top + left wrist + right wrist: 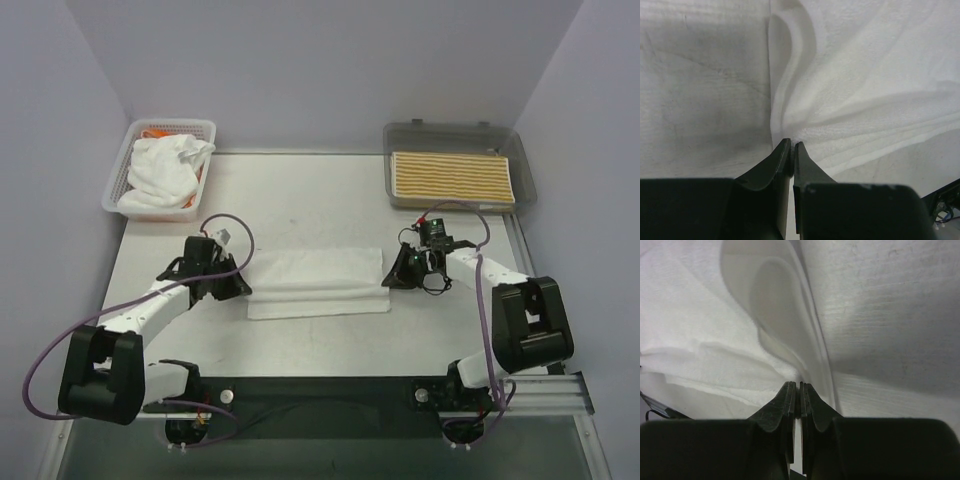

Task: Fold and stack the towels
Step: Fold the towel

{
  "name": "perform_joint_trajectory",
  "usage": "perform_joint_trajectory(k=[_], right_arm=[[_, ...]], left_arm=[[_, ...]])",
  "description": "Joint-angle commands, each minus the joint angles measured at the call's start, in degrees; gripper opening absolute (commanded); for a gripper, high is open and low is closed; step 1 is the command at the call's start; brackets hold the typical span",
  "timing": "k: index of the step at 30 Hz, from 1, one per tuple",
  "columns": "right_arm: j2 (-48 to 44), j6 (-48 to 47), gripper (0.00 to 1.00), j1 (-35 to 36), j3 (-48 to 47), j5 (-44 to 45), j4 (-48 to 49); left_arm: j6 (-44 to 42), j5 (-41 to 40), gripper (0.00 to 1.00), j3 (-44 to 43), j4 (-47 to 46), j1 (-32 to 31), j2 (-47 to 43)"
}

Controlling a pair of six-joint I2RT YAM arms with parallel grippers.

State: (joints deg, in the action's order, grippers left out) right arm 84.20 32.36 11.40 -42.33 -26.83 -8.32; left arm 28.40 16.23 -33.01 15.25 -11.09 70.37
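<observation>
A white towel [316, 282] lies folded into a long band across the middle of the table, between my two arms. My left gripper [243, 282] is at its left end; in the left wrist view it [792, 145] is shut on the cloth [865, 75], which puckers towards the tips. My right gripper [388, 275] is at the right end; in the right wrist view it [800, 385] is shut on a raised fold of the towel [700, 315]. More white towels [165, 168] and a bit of orange cloth [155, 133] lie in the basket. A yellow-and-white striped towel [452, 178] lies flat in the tray.
The white mesh basket [175, 126] stands at the back left corner of the table. At the back right is the grey translucent tray [450, 128]. Bare grey tabletop [300, 200] lies between them and behind the towel.
</observation>
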Motion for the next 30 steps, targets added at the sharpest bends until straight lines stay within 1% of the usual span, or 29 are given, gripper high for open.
perform_joint_trajectory(k=[1, 4, 5, 6, 8, 9, 10, 11, 13, 14, 15, 16, 18, 21, 24, 27, 29, 30], right_arm=[[2.63, -0.45, 0.0, 0.29, 1.02, 2.48, -0.74], [3.07, -0.81, 0.01, 0.73, 1.37, 2.83, -0.65], [2.81, -0.89, 0.03, 0.73, 1.46, 3.1, -0.74], [2.11, -1.07, 0.06, 0.82, 1.46, 3.01, -0.74], [1.06, -1.25, 0.18, 0.82, 1.54, 3.01, -1.35], [-0.52, -1.51, 0.25, 0.82, 1.54, 3.01, -1.7], [-1.49, -1.77, 0.36, 0.91, 1.46, 3.1, -2.14], [-2.54, -1.86, 0.4, 0.91, 1.46, 3.01, -3.27], [-6.41, -2.73, 0.5, 1.34, 0.84, 3.27, -4.6], [-7.64, -3.09, 0.52, 1.61, 0.49, 3.36, -6.17], [-10.0, -3.35, 0.53, 1.87, -0.12, 3.8, -6.79], [-11.07, -3.7, 0.53, 2.22, -1.08, 3.89, -7.5], [-13.26, -3.62, 0.53, 3.28, -1.97, 4.24, -8.47], [-14.07, -3.18, 0.53, 4.94, -3.46, 4.85, -8.56], [-12.41, -3.53, 0.49, 6.35, -5.04, 5.82, -8.56], [-10.38, -4.23, 0.48, 6.97, -5.84, 6.96, -8.12], [-9.5, -4.67, 0.46, 7.5, -5.84, 6.88, -6.37], [-8.19, -4.41, 0.45, 8.37, -6.01, 6.79, -5.84]], left_arm=[[1.48, 0.38, 0.0, 1.63, -4.17, 0.28, 1.52], [1.57, 1.0, 0.0, 1.55, -3.82, -0.07, 2.05], [1.74, 1.08, 0.0, 1.46, -3.56, -0.16, 1.62], [1.83, 1.17, 0.03, 1.46, -3.03, -0.33, 1.18], [1.92, 1.35, 0.08, 1.81, -2.42, -0.51, -1.01], [2.09, 1.35, 0.14, 1.9, -1.2, -0.42, -1.98], [2.53, 1.44, 0.34, 1.99, -0.57, -0.51, -3.12], [2.71, 1.61, 0.46, 2.08, 0.22, -0.51, -6.0], [3.41, 1.53, 0.67, 1.99, 2.94, -0.68, -9.53], [3.5, 1.35, 0.7, 1.64, 3.91, -0.68, -13.46], [3.68, 0.31, 0.73, 1.46, 5.83, -0.77, -15.5], [4.11, -0.14, 0.75, 1.2, 6.63, -0.95, -17.44], [4.55, -1.37, 0.75, 0.76, 7.43, -1.3, -21.93], [5.96, -2.25, 0.75, -0.64, 7.08, -2.53, -23.7], [5.18, -3.92, 0.75, -1.96, 6.47, -4.46, -20.98], [4.91, -6.37, 0.75, -3.19, 6.03, -5.51, -17.2], [5.17, -7.61, 0.75, -2.5, 4.1, -6.13, -15.01], [5.95, -7.96, 0.73, -2.41, 2.44, -6.92, -14.3]])
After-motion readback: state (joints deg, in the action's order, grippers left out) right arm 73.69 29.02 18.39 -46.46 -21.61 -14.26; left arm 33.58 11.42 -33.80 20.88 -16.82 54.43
